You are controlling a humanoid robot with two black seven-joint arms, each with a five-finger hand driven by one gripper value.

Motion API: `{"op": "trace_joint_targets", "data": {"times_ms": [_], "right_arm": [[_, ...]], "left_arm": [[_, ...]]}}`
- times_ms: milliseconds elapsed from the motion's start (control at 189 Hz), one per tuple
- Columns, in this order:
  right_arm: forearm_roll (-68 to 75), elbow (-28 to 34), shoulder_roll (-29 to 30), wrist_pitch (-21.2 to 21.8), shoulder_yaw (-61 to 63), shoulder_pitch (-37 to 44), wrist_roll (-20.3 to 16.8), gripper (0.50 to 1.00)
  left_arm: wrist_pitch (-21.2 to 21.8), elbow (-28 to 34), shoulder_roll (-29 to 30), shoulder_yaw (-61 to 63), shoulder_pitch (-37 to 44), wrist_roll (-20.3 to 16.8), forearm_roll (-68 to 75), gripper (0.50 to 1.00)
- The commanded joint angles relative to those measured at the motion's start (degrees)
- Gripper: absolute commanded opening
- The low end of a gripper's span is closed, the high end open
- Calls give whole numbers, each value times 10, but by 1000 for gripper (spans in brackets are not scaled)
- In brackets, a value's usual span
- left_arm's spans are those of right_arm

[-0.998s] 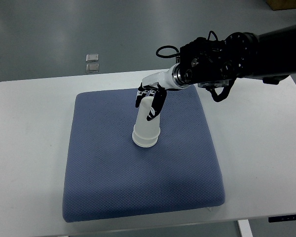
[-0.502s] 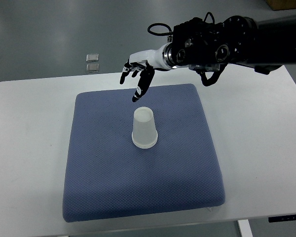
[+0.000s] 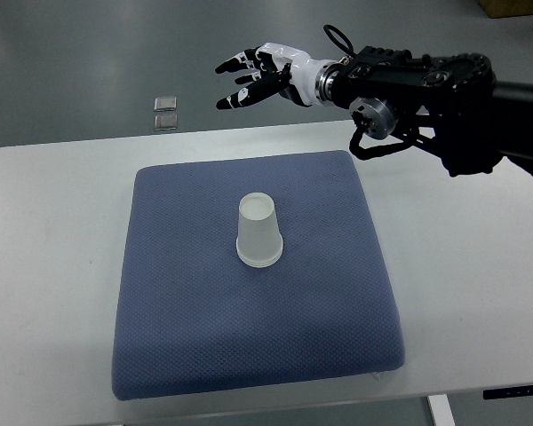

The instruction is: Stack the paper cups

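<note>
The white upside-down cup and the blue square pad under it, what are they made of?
The white upside-down cup looks like thin paper: matte, slightly see-through walls, rolled rim. The blue square pad looks like soft foam covered in woven fabric: dotted weave, rounded puffy edges. Neither is certain from above.

One stack of white paper cups (image 3: pixel 259 232) stands upside down; the number of cups nested in it cannot be determined. One blue cushion pad (image 3: pixel 204 337) lies on one white table (image 3: pixel 53 266). Two small square floor plates (image 3: pixel 166 113) sit beyond the table. One robot hand, the right hand (image 3: pixel 253 75), is visible.
</note>
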Motion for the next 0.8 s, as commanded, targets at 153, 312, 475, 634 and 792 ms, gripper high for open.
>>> {"op": "trace_joint_targets", "data": {"times_ms": [153,312,475,634,792], "right_arm": [[4,-114,11,42,261,-187,61,905],[-4,-123,11,44,379,-267,81,905],[-4,-126,11,76,430,-316,102,915],[-4,-136,10,99,431,-339,118,915],[-5,-145,10,99,430,-349,118,915]], "left_arm": [[0,2,0,0,0,0,0,1000],[0,0,0,0,0,0,0,1000],[0,-2,0,0,0,0,0,1000],[0,-2,0,1,0,0,0,1000],[0,-4,0,1,0,1,0,1000]]}}
